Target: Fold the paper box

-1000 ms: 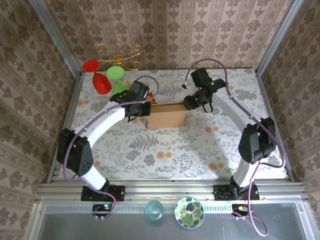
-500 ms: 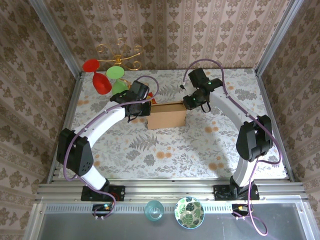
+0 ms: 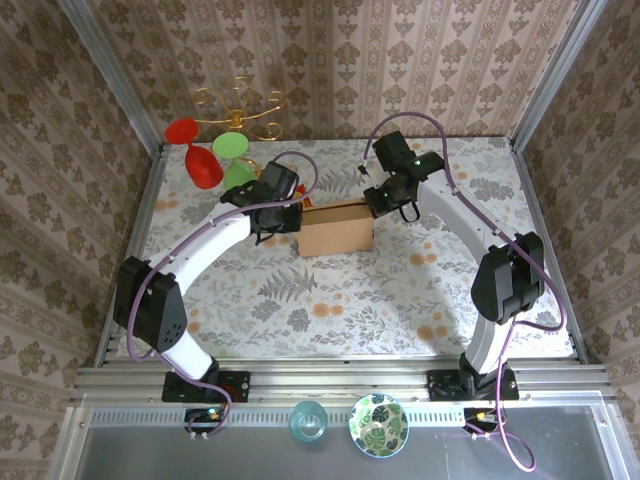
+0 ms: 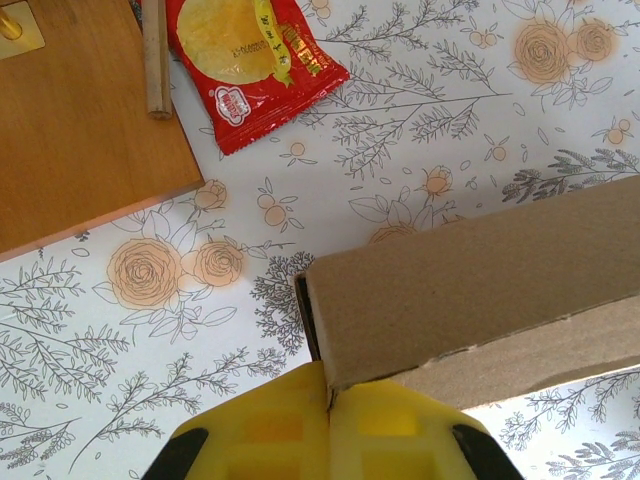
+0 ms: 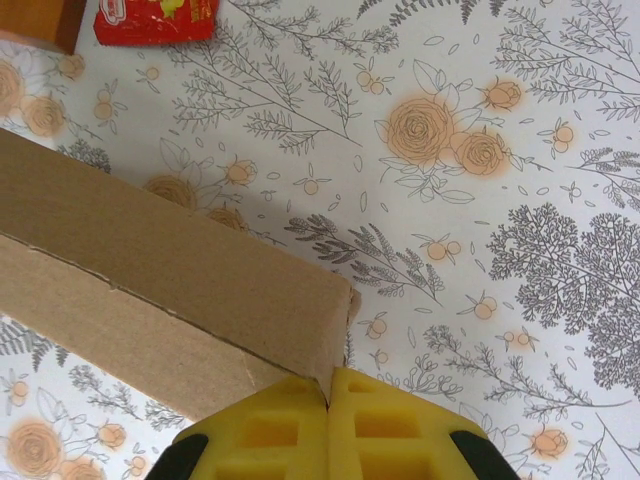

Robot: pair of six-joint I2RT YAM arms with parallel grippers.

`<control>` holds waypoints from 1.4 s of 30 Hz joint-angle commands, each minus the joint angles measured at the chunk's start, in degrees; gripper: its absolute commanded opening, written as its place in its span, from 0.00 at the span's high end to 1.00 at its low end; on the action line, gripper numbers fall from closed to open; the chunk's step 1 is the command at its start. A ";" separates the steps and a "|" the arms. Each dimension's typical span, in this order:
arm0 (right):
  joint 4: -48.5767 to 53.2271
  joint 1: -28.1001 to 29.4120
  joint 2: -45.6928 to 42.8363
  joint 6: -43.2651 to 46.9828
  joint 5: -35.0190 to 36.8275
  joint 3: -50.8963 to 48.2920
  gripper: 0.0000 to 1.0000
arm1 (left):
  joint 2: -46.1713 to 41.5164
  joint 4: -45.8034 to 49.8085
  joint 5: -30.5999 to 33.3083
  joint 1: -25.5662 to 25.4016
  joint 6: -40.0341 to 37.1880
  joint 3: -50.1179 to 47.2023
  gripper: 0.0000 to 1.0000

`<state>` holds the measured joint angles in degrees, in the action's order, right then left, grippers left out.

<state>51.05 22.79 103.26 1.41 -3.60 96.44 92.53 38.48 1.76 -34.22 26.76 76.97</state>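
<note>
The paper box [image 3: 335, 232] is a plain brown cardboard shape standing on the flowered table between the two arms. My left gripper [image 3: 289, 222] is at its left end. In the left wrist view the yellow fingers [image 4: 260, 430] are pressed together on the box's [image 4: 470, 290] end edge, where a dark slit between cardboard layers shows. My right gripper [image 3: 373, 207] is at the right end. In the right wrist view it [image 5: 328, 385] is shut on the box's [image 5: 170, 270] corner edge, with a crease line running along the side.
A red snack packet [image 4: 255, 60] and a wooden board [image 4: 80, 130] lie just behind the box's left end. Red and green glasses [image 3: 208, 160] and a gold stand [image 3: 240, 108] sit at the back left. A bowl [image 3: 378, 425] and a glass [image 3: 308, 421] sit below the table's near rail.
The right arm's wrist has shifted a little left and toward the back, and its gripper has closed on the box's right end. The left arm and the box have barely moved.
</note>
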 commanded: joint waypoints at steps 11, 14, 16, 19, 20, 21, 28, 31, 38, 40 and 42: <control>11.04 0.39 3.64 -7.94 -3.43 7.91 1.00 | 2.81 7.05 -0.56 -1.46 0.53 -2.17 1.00; 13.14 0.39 4.63 -9.17 -4.58 9.49 1.00 | 2.89 6.98 -0.33 -1.88 0.91 -2.24 1.00; 13.93 0.50 4.89 -9.83 -4.84 10.08 1.00 | 2.84 7.03 -0.11 -2.10 1.21 -2.18 1.00; 16.15 0.51 5.52 -10.82 -5.26 11.95 1.00 | 2.64 7.22 0.07 -2.43 1.83 -2.09 1.00; 17.23 0.59 5.82 -11.11 -5.37 12.69 1.00 | 2.56 7.27 0.16 -2.59 1.99 -2.09 1.00; 18.02 0.65 6.06 -11.24 -5.44 13.38 1.00 | 2.48 7.31 0.11 -2.67 2.13 -2.16 1.00; 22.66 0.68 8.05 -13.02 -6.33 16.87 1.00 | 2.57 7.04 0.26 -3.25 3.03 -2.96 1.00; 24.20 0.70 9.12 -13.68 -6.84 18.29 1.00 | 2.64 7.00 0.25 -3.40 3.03 -2.91 1.00; 25.35 0.77 9.99 -14.90 -6.62 19.77 1.00 | 2.65 7.05 0.35 -3.48 3.33 -2.67 1.00; 23.62 0.94 9.09 -14.99 -6.60 17.45 1.00 | 2.75 6.97 0.39 -3.49 3.44 -2.79 1.00; 20.72 1.14 7.83 -14.98 -6.26 14.19 1.00 | 2.82 6.83 0.43 -3.49 3.57 -2.83 1.00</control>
<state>73.12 22.94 112.09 -12.45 -7.46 113.60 92.53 38.96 4.34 -36.77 29.04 76.86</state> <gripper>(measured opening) 0.059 0.060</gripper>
